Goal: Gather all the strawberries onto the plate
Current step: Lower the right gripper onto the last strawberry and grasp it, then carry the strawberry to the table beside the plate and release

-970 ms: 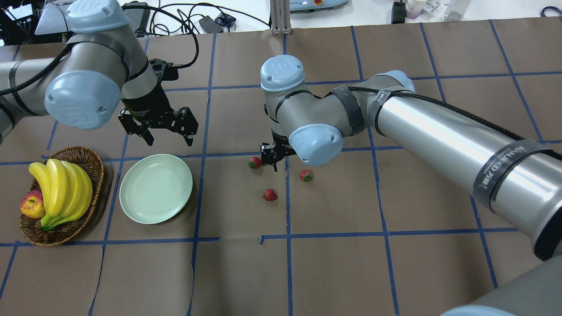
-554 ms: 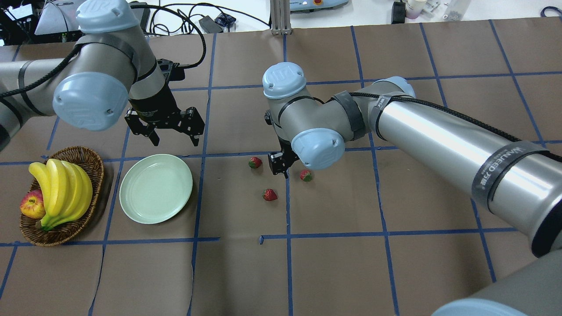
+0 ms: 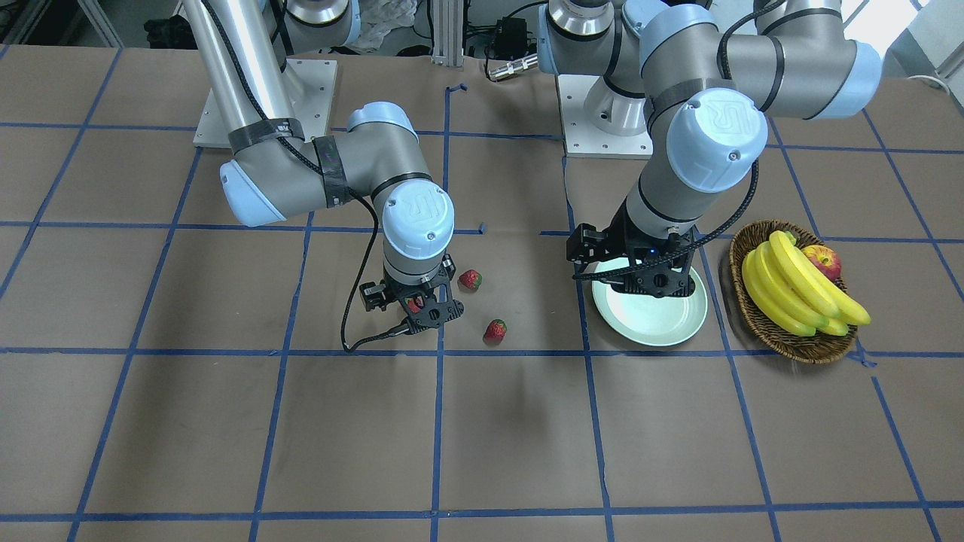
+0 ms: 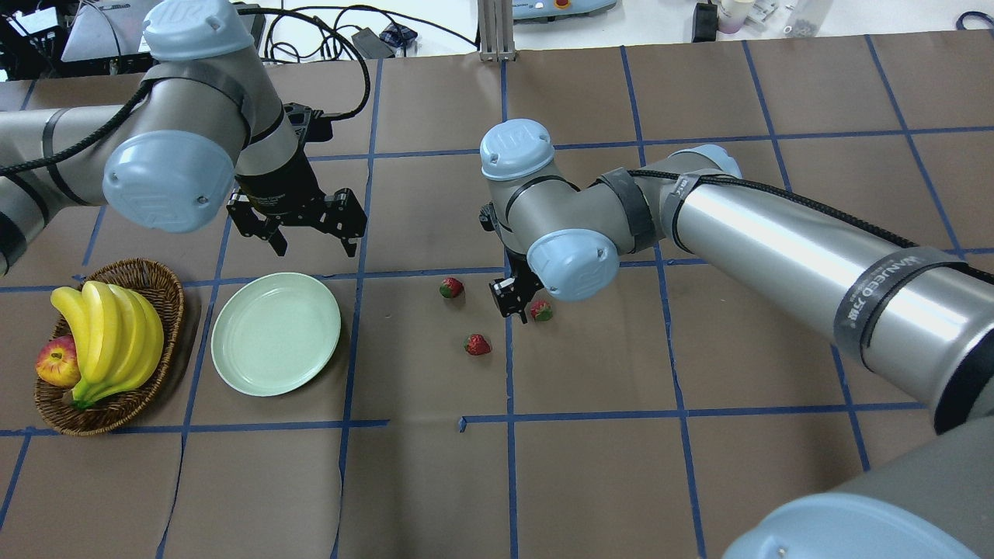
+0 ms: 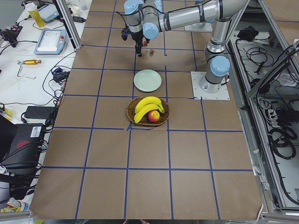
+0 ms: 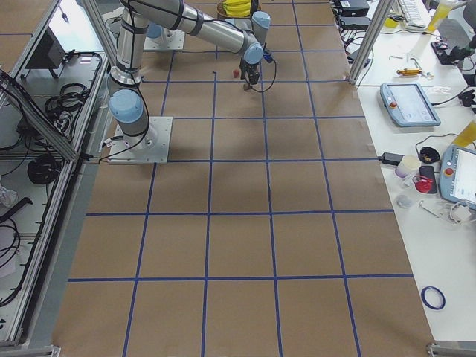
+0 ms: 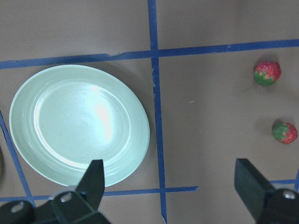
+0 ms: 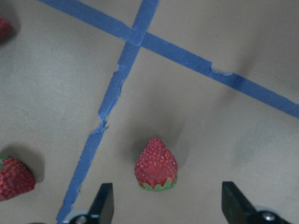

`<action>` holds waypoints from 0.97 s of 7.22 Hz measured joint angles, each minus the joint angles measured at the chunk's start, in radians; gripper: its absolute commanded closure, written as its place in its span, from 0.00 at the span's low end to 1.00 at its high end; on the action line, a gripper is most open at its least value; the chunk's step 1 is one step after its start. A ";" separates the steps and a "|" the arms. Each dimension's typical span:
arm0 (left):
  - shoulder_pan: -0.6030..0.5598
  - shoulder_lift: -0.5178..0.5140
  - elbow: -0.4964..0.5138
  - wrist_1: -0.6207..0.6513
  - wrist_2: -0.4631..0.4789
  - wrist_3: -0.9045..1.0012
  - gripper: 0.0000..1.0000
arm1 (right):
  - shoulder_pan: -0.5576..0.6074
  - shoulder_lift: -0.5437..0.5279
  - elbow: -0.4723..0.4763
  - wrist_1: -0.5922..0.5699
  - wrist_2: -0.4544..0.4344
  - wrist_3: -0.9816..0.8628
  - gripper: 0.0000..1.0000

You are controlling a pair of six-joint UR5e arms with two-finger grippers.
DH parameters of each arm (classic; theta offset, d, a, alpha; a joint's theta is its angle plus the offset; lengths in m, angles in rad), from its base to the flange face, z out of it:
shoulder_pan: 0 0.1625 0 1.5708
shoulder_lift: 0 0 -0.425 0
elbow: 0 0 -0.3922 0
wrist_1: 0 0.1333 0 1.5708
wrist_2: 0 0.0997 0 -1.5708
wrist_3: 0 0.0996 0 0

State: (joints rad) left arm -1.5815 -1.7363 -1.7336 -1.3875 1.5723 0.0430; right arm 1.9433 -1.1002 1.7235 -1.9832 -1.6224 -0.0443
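Observation:
Three strawberries lie on the brown table: a left one (image 4: pixel 451 288), a near one (image 4: pixel 477 344) and a right one (image 4: pixel 541 311). My right gripper (image 4: pixel 516 304) hangs low over the right strawberry. The right wrist view shows that berry (image 8: pixel 156 164) between the open fingers (image 8: pixel 103 203), untouched. In the front view it (image 3: pixel 413 305) is half hidden behind that gripper (image 3: pixel 413 312). The pale green plate (image 4: pixel 276 334) is empty, left of the berries. My left gripper (image 4: pixel 311 242) is open and empty, hovering just behind the plate (image 7: pixel 79 123).
A wicker basket (image 4: pixel 169 307) with bananas (image 4: pixel 109 341) and an apple (image 4: pixel 56 362) stands left of the plate. Blue tape lines cross the table. Cables and gear lie beyond the far edge.
My right gripper has moved rightwards from between the left and right strawberries to over the right strawberry. My left arm has shifted slightly to the right. No berry has moved.

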 measured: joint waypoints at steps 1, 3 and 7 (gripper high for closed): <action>-0.001 -0.001 -0.001 0.001 0.000 -0.001 0.00 | -0.001 0.010 0.000 -0.003 0.005 -0.001 0.40; -0.001 -0.002 -0.001 0.001 0.000 -0.001 0.00 | -0.001 0.019 0.000 -0.006 0.010 -0.001 0.97; 0.000 -0.003 0.000 0.009 0.002 0.005 0.00 | -0.001 0.023 -0.005 -0.005 0.009 0.009 1.00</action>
State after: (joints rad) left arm -1.5811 -1.7395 -1.7331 -1.3780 1.5741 0.0485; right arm 1.9420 -1.0775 1.7186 -1.9879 -1.6130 -0.0356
